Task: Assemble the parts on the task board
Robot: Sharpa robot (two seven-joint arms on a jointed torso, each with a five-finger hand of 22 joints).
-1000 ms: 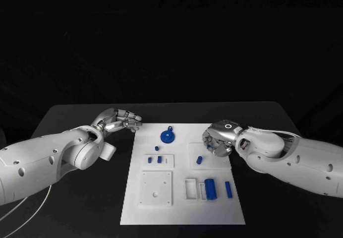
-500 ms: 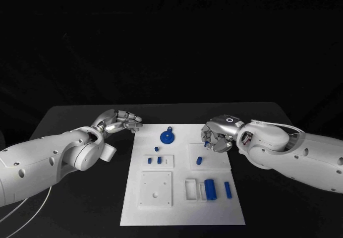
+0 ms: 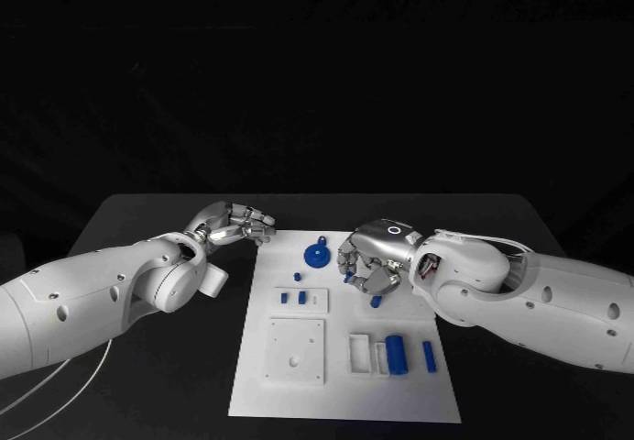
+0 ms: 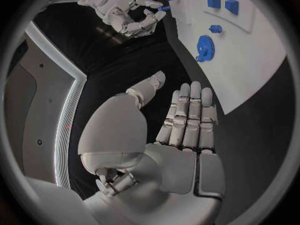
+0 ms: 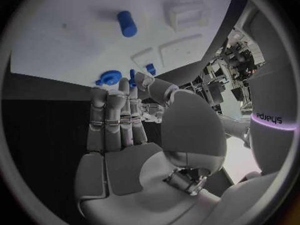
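Since a second ago the right hand [image 3: 371,260] has slid inward over the white board [image 3: 346,385], fingers curled, holding a small blue peg [image 3: 376,301] at four o'clock from the gear [image 3: 317,256]; the left hand [image 3: 235,223] hovers open beside the board. The peg looks light, stiff, slick; keep pinching its sides.

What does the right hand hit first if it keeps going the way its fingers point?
Probably the blue gear-like part on the task board. The right hand hangs over the board's far end, fingers toward that part and the left hand beyond it. Depth is unclear; it may pass above.
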